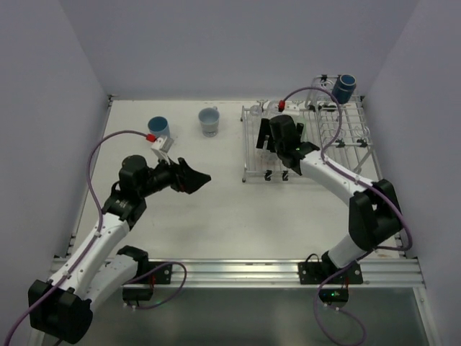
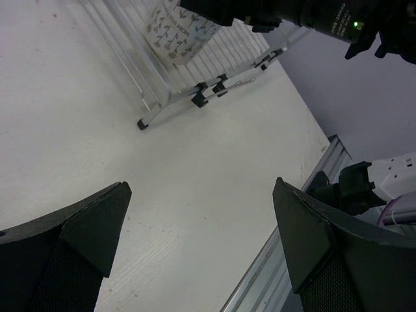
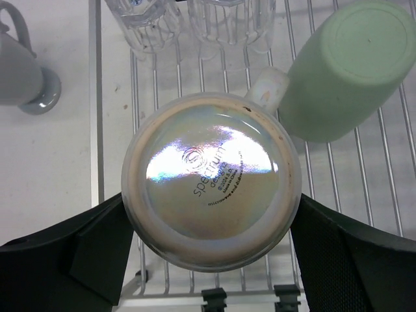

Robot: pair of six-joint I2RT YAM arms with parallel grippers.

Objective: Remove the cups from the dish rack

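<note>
Two cups, a light blue tumbler [image 1: 158, 127] and a greyish mug [image 1: 209, 121], stand on the table [image 1: 216, 209]. Our right claw [image 3: 211, 214] straddles the upturned whitish mug [image 3: 208, 162] above the silver wire dish rack [image 1: 245, 148], others remaining; our left claw [image 2: 200, 195] gapes empty.

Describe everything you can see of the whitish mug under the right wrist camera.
The whitish mug is upside down above the dish rack's wire grid, round base toward the right wrist camera. The base looks like glazed ceramic, glossy with a pearly sheen, small printed text and a brownish rim. Its handle points toward the inverted pale green tumbler close beside it. The right gripper's fingers flank it on both sides; whether they press it cannot be told.
</note>
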